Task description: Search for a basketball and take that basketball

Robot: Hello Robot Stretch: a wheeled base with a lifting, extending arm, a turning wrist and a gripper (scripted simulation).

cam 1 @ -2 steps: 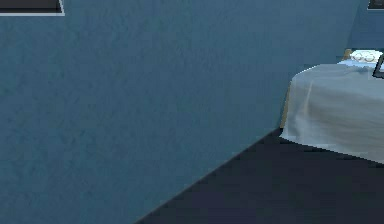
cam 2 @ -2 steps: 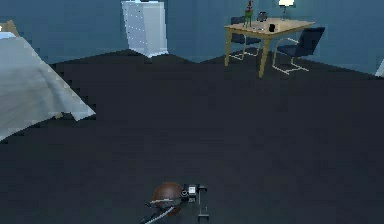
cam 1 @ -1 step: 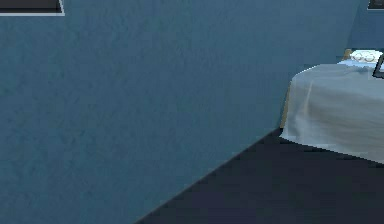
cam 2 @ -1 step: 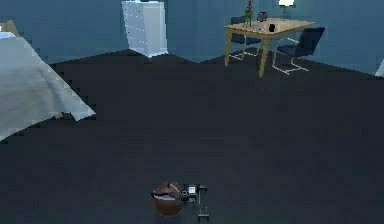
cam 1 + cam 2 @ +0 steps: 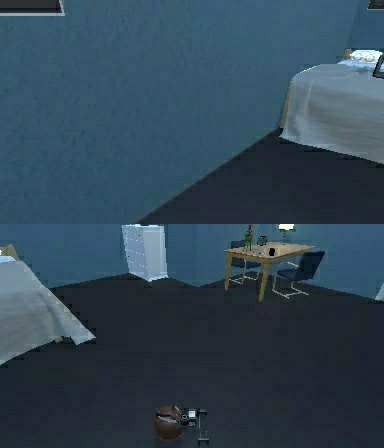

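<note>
One bed (image 5: 335, 110), one white dresser (image 5: 145, 252), one wooden tabletop (image 5: 268, 253), two blue chairs (image 5: 298, 270), one basketball (image 5: 168, 423).

**No readable writing**

No word, number, label or sign can be read on the blue wall (image 5: 130, 100), the bed (image 5: 335, 110), the white dresser (image 5: 146, 252) or the wooden desk (image 5: 268, 254). The things on the desk are too small to tell.

Dark floor (image 5: 250, 354) bearing bed (image 5: 30, 309), white dresser (image 5: 145, 252), wooden table (image 5: 265, 254), chair (image 5: 298, 269)
</note>
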